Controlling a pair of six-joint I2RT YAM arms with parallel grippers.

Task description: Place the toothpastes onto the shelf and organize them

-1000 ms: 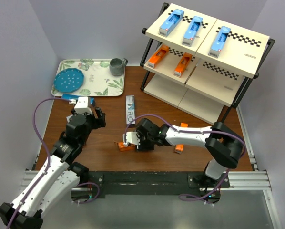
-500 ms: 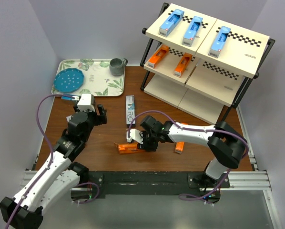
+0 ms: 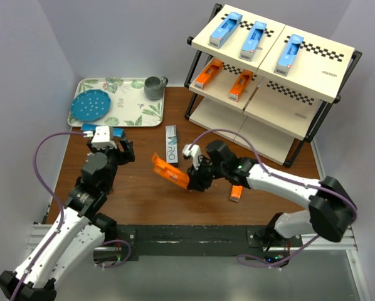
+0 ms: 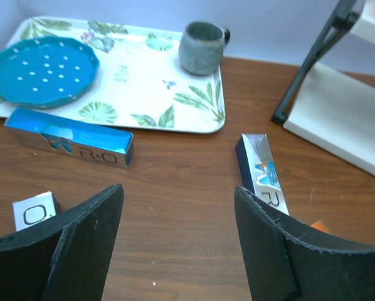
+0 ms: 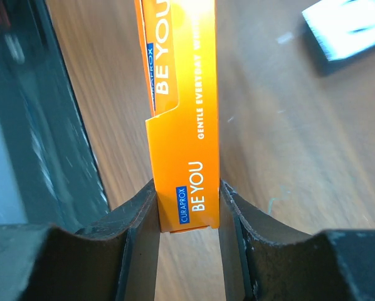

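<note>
Table [image 3: 137, 194]: brown top between the arm bases and the rack; the loose boxes lie here, waiting their turn.
Shelf [image 3: 303, 81]: far right corner, its boards slanting down toward the arms, so boxes lie lengthwise along the slope.
Top tier: three blue boxes [image 3: 253, 39] side by side; the colours look sorted by tier.
Middle tier: two orange boxes [image 3: 207, 73] with bare board beside them, probably where the next orange one belongs.
Tray [image 3: 137, 119]: far left, carrying a plate [image 3: 92, 105] and a mug [image 3: 155, 88]; no part of this job.
Right gripper [image 5: 187, 188]: fingers are clamped on the two long narrow faces of the held box [image 5: 181, 94], close to one end. Gripping there leaves most of the length free, which should let that end go onto a slanted board first.
Held box, from above [image 3: 170, 169]: off the table at mid-table, tilted, well apart from the shelf.
Left gripper [image 4: 178, 194]: jaws stand well apart with nothing between them. It hovers high over the table facing the tray, seemingly lined up to pick next.
Blue box [image 4: 68, 139]: flat on the table against the tray's near edge, ahead and left of the left gripper.
Grey box [image 4: 263, 175]: flat on the table, ahead and right of it.
Spare orange box [image 3: 236, 193]: on the table under the right forearm.
</note>
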